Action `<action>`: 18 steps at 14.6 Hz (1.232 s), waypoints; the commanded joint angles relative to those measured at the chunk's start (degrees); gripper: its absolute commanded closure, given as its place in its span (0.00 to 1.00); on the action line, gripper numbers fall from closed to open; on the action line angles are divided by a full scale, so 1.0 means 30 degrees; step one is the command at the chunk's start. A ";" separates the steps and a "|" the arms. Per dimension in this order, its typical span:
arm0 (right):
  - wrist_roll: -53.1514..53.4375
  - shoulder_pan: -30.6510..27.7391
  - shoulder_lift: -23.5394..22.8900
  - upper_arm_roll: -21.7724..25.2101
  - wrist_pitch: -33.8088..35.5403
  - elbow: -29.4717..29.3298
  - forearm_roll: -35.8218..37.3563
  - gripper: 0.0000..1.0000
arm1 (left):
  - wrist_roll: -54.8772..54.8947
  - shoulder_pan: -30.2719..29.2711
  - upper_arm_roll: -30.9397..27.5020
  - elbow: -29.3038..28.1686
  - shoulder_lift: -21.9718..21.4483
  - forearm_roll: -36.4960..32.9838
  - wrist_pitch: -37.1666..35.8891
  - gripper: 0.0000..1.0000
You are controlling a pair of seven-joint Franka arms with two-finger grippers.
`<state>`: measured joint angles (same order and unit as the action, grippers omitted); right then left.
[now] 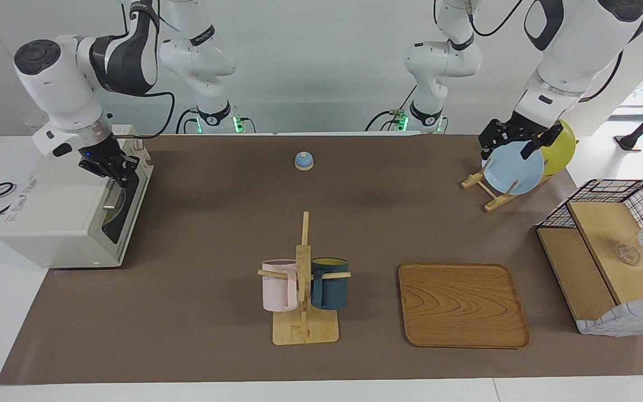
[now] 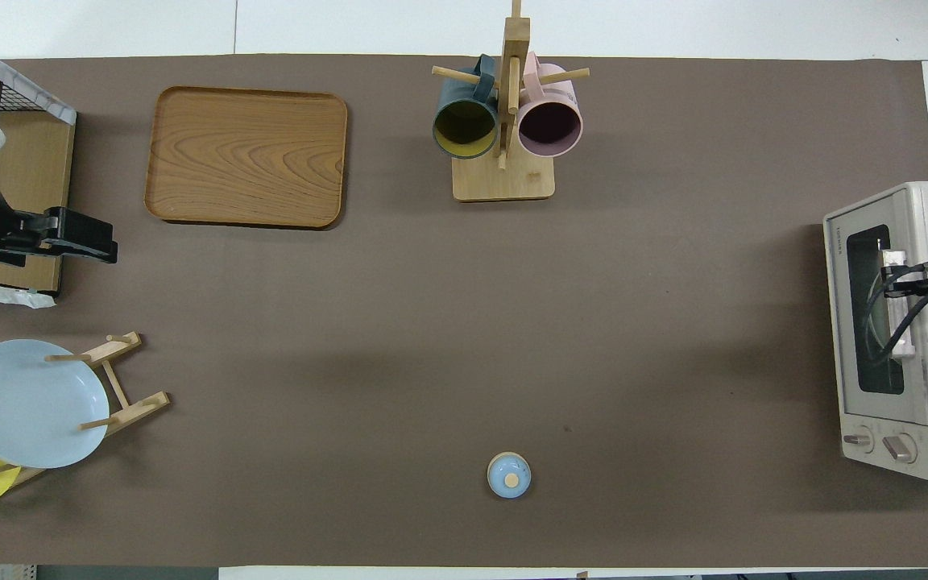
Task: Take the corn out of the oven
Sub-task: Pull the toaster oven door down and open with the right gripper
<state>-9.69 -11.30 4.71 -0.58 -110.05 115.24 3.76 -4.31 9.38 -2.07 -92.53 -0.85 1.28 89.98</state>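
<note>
The off-white oven [image 1: 65, 218] stands at the right arm's end of the table, and it also shows in the overhead view [image 2: 927, 322]. Its dark glass door [image 1: 119, 215] looks closed. My right gripper [image 1: 116, 170] is at the top edge of the door, by the silver handle [image 1: 110, 196]. My right arm partly covers the door in the overhead view. No corn shows; the dark glass hides the inside of the oven. My left gripper [image 1: 508, 152] hangs open and empty near the plate rack and waits.
A plate rack [image 1: 492, 192] holds a blue plate [image 1: 514, 167] and a yellow plate [image 1: 560, 146]. A wire-and-wood basket shelf [image 1: 606, 245], a wooden tray [image 1: 461, 304], a mug rack [image 1: 303, 290] with a pink and a dark blue mug, and a small blue knob [image 1: 303, 161] stand on the brown mat.
</note>
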 commanded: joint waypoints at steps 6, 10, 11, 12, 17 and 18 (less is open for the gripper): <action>-0.1047 -0.0832 0.0098 -0.0072 -0.0701 0.0727 0.0152 1.00 | 0.0032 -0.0139 0.0132 0.0140 -0.0099 -0.0398 -0.0374 0.00; -0.1106 -0.0892 0.0040 -0.0072 -0.1021 0.1107 0.0152 1.00 | 0.0032 -0.0139 0.0132 0.0140 -0.0099 -0.0398 -0.0374 0.00; -0.1135 -0.0892 0.0040 -0.0072 -0.0965 0.1108 0.0152 1.00 | 0.0032 -0.0139 0.0132 0.0140 -0.0099 -0.0398 -0.0374 0.00; -0.1222 -0.0892 0.0040 -0.0072 -0.0994 0.1137 0.0152 1.00 | 0.0032 -0.0139 0.0132 0.0169 -0.0099 -0.0398 -0.0374 0.00; -0.1136 -0.0893 0.0040 -0.0072 -0.1082 0.1342 0.0123 1.00 | 0.0032 -0.0139 0.0132 0.0169 -0.0099 -0.0398 -0.0374 0.00; -0.1077 -0.0805 0.0040 -0.0101 -0.1082 0.1342 0.0123 1.00 | 0.0032 -0.0139 0.0132 0.0169 -0.0099 -0.0398 -0.0345 0.00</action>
<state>-11.54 -13.15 4.55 -0.56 -111.42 117.30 3.76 -4.31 9.38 -2.07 -92.53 -0.85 1.28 89.98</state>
